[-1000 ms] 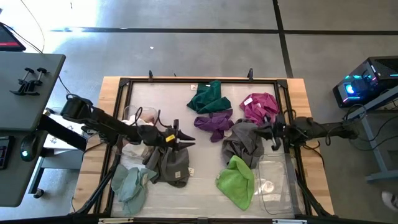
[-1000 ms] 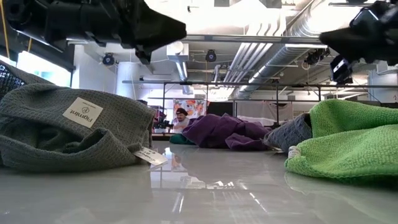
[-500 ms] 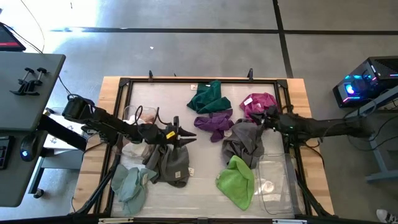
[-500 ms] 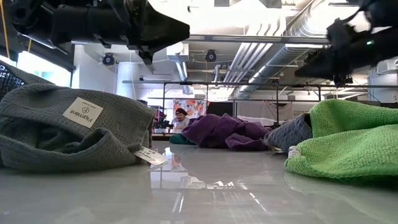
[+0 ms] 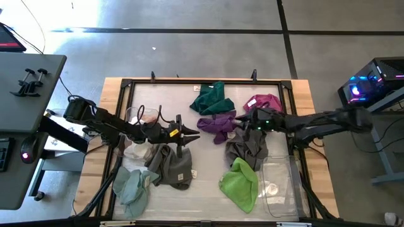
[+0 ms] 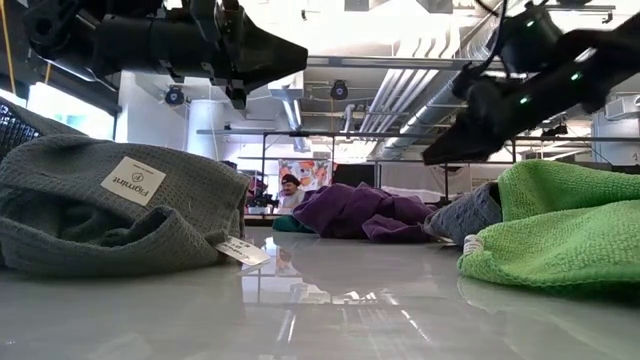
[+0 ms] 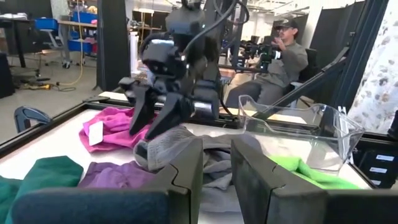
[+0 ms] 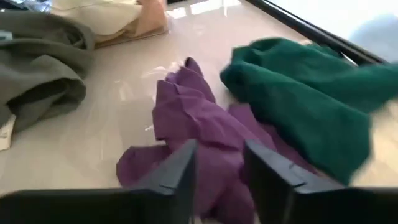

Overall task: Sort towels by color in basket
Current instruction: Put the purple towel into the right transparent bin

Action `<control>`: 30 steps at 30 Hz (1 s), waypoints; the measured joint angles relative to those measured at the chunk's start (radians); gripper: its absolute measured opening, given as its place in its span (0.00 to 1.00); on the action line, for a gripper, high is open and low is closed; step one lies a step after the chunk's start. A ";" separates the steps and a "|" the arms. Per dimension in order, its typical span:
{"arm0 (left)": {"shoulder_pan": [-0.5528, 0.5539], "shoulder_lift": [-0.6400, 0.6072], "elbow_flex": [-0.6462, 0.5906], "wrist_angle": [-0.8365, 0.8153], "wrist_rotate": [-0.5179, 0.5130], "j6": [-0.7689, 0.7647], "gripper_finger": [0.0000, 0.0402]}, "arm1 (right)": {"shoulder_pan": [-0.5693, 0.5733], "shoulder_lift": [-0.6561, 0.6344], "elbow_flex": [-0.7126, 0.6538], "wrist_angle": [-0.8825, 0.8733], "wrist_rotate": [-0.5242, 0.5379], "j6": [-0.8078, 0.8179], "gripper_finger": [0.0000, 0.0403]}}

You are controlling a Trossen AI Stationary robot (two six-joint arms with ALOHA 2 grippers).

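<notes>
While my right fingers (image 8: pixel 217 171) hover part-open, empty, over the crumpled purple cloth towel (image 8: pixel 193 134), next: descend, pinch.

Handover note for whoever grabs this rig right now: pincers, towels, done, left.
Left pincer: fingers slightly apart, empty, hanging mid-table above the grey towel.
Right pincer: open, empty, over the purple towel.
Loose on the table: dark green towel, magenta towel, second grey towel, lime green towel, pale teal towel.
Done: cream and pink cloths sit in the left clear bin; the right clear bin holds no towels.
Left: nearly all sorting; purple looks like the next pick.
</notes>
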 joint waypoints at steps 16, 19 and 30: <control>-0.003 0.000 0.000 -0.009 -0.024 -0.055 0.18 | -0.004 0.602 0.248 0.247 -0.109 -0.262 0.48; -0.006 0.000 0.000 -0.010 -0.024 -0.081 0.18 | -0.005 0.685 0.304 0.206 -0.121 -0.309 0.40; -0.022 0.000 0.000 -0.011 -0.021 -0.079 0.18 | 0.045 0.715 0.327 0.192 -0.029 -0.245 0.05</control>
